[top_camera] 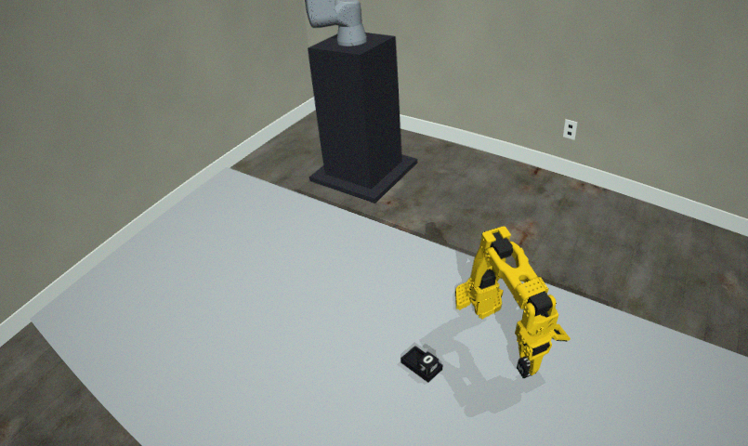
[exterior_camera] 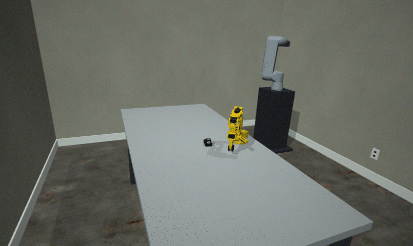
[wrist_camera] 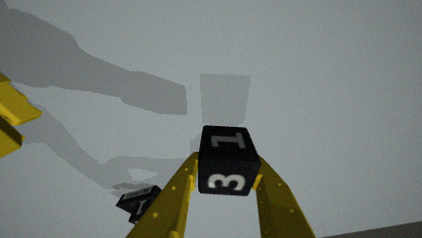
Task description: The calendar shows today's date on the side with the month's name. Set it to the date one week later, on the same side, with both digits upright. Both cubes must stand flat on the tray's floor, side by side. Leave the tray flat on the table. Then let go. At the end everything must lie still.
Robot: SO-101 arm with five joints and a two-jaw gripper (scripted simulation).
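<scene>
Here, gripper (wrist_camera: pixel 229 185) pinching black cube (wrist_camera: pixel 228 161), faces 3 and 1 visible, tray (top_camera: pixel 413 360) apart, seemingly one cube inside.

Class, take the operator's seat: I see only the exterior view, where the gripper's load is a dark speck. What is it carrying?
Observer: The gripper is shut on a black cube; the wrist view shows faces reading 3 and 1.
Operator: Where is the other cube?
Observer: In the black tray, a 0 on its top face.
Operator: Is the held cube over the tray?
Observer: No. The top view shows it off to one side, apart from the tray.
</scene>
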